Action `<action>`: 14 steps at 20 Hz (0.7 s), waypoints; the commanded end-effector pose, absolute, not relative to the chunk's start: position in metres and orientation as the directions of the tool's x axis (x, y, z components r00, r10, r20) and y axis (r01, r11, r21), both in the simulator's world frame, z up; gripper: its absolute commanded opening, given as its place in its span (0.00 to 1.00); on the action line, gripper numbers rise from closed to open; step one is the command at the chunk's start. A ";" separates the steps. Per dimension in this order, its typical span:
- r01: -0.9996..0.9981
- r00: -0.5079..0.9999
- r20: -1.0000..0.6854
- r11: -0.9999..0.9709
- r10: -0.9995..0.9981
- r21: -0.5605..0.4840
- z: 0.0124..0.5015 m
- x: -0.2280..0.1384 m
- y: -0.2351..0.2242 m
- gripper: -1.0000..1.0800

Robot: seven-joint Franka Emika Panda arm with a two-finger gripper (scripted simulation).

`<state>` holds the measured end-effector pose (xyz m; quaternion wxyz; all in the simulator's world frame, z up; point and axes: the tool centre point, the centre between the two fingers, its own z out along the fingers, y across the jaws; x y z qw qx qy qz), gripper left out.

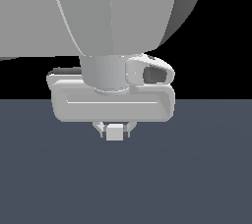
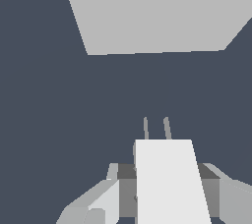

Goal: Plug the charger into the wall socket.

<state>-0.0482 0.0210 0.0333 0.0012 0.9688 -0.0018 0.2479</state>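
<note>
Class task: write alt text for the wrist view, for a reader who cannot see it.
A gripper holds a light-grey charger, its two thin prongs pointing away across a dark floor. A large pale-grey slab, partly cut off by the frame, lies ahead.

The charger (image 2: 170, 181) looks matt, smooth pale-grey plastic, its two thin prongs (image 2: 156, 128) duller grey. The tabletop (image 1: 197, 179) is flat, matt slate-blue. The fingers (image 1: 101, 128) show smooth, softly shaded grey.

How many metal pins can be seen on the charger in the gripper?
2. Both pins stick out side by side from the front end of the charger, pointing toward the wall socket. The exterior view hides them.
</note>
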 end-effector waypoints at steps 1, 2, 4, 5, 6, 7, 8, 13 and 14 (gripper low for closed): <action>0.005 0.876 0.482 -1.000 0.006 0.002 0.046 -0.046 0.019 0.00; 0.010 0.876 0.482 -1.000 0.010 0.003 0.051 -0.045 0.019 0.00; 0.019 0.876 0.482 -1.000 0.019 0.003 0.064 -0.044 0.017 0.00; 0.024 0.876 0.482 -1.000 0.023 0.004 0.069 -0.043 0.017 0.00; 0.028 0.876 0.482 -1.000 0.026 0.004 0.074 -0.042 0.016 0.00; 0.031 0.876 0.482 -1.000 0.029 0.004 0.079 -0.041 0.016 0.00; 0.035 0.876 0.482 -0.999 0.032 0.004 0.083 -0.040 0.016 0.00; 0.045 0.875 0.482 -0.999 0.041 0.003 0.097 -0.037 0.015 0.00; 0.046 0.875 0.481 -0.999 0.042 0.003 0.099 -0.037 0.015 0.00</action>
